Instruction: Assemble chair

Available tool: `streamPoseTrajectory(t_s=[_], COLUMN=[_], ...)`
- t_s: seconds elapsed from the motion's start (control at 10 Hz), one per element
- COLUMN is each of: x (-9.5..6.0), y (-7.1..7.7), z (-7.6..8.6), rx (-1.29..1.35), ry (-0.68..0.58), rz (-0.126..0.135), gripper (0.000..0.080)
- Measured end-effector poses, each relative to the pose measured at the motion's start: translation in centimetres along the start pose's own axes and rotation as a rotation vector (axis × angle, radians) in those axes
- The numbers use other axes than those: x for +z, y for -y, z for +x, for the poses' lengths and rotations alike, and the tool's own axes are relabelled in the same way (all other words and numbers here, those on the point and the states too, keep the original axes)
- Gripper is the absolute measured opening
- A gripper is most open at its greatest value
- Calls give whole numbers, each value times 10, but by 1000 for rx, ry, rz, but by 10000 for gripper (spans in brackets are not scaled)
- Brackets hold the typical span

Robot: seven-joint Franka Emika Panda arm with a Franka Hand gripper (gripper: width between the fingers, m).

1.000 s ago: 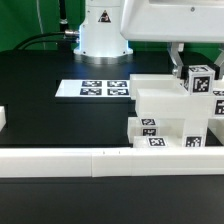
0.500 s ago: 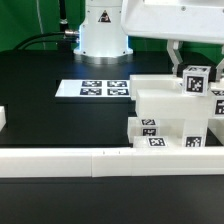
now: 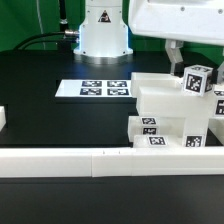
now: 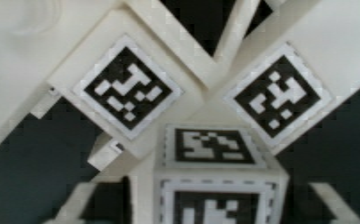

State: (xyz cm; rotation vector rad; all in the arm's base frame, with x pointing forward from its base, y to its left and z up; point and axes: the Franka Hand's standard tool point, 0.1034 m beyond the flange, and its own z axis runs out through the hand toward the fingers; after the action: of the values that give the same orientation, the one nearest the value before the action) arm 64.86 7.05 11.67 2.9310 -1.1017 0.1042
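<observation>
Several chair pieces [image 3: 165,112] stand joined in a stack at four o'clock on the table [image 3: 50,125], with a tagged post [image 3: 197,80] at its one o'clock under the gripper [image 3: 180,62], finger gap and grasp unclear; much joining probably remains.

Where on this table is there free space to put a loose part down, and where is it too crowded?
Free: the black table between the marker board and the border rail, toward the exterior view's left. Crowded: the exterior view's right, where the chair pieces cluster just behind the rail.
</observation>
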Motion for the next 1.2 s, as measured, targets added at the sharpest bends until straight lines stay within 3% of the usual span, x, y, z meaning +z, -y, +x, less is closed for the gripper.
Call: streamPoseTrajectory(t_s=[0.1,0.4,1.2], x=[-1,-4,5], y=[1,4,1], z=[-1,-1,-5], rx=[-54,-306,-854], ry=[0,-4,-5], rz=[2,7,3], gripper=[607,647,648])
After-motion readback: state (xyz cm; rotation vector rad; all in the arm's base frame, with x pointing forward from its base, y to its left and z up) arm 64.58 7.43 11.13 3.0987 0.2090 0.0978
